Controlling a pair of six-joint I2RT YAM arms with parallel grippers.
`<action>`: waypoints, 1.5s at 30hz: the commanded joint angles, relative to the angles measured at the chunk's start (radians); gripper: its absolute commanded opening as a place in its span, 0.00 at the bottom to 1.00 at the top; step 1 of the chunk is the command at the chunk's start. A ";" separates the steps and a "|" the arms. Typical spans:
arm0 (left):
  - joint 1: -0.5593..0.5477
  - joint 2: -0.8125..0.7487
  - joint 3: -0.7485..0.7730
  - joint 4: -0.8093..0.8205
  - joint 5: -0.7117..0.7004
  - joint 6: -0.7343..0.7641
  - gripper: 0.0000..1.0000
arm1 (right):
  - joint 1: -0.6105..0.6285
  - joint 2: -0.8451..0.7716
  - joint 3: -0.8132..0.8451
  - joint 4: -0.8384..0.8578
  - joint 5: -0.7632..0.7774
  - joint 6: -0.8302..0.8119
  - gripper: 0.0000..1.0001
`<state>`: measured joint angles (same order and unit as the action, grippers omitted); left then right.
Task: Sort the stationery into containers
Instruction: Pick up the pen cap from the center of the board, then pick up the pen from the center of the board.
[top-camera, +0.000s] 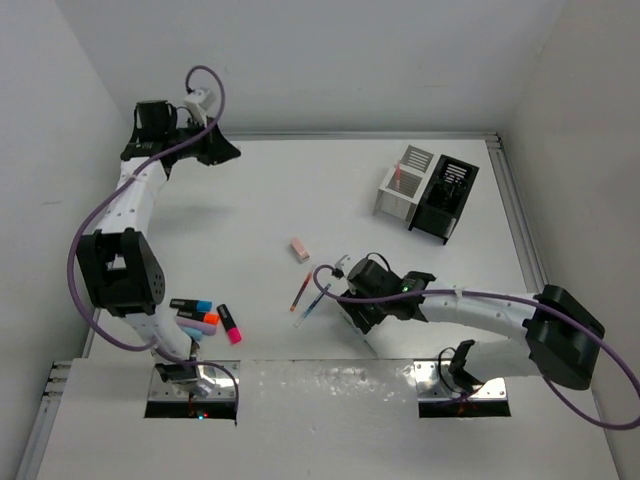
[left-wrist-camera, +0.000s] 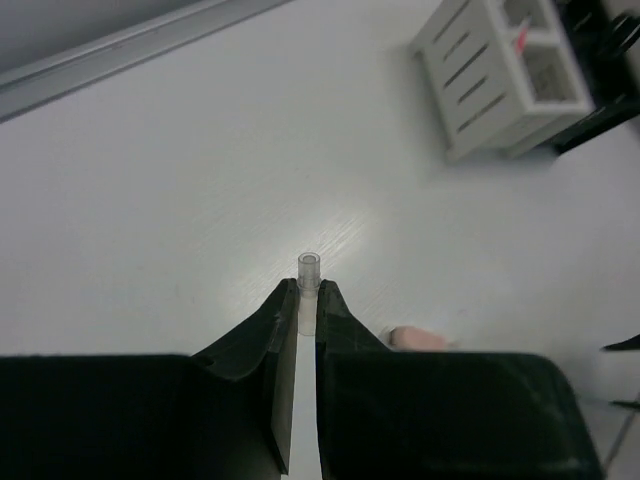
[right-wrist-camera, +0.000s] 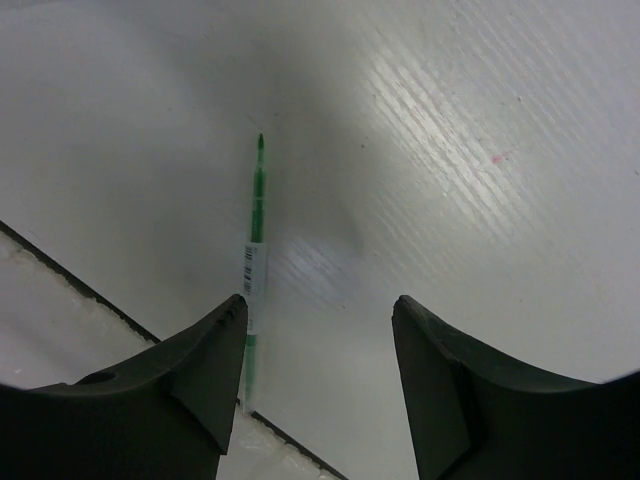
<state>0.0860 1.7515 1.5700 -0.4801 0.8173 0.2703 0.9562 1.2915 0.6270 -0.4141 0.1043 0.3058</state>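
The left pincer (left-wrist-camera: 309, 292) gripped a thin translucent plastic pen (left-wrist-camera: 309, 266); the right pincer (right-wrist-camera: 320, 305) stood open over a slim green pen (right-wrist-camera: 256, 215).

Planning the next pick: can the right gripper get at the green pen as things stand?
Probably yes. The right gripper hangs open over the table, and the green pen lies flat just outside its jaws with nothing on it. A small sideways shift should straddle it.
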 joint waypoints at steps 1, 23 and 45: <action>0.059 -0.032 -0.005 0.197 0.137 -0.418 0.00 | 0.035 0.005 -0.022 0.112 0.014 0.009 0.60; 0.150 -0.251 0.041 -0.003 0.092 -0.350 0.00 | 0.147 0.106 -0.138 0.195 0.199 0.165 0.00; -0.130 -0.391 0.081 0.513 0.126 -0.715 0.00 | -0.234 -0.015 0.441 0.639 -0.291 -0.044 0.00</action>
<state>-0.0132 1.3998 1.6203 -0.1234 0.9710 -0.3912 0.7437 1.2503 1.0367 0.1097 -0.0975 0.2287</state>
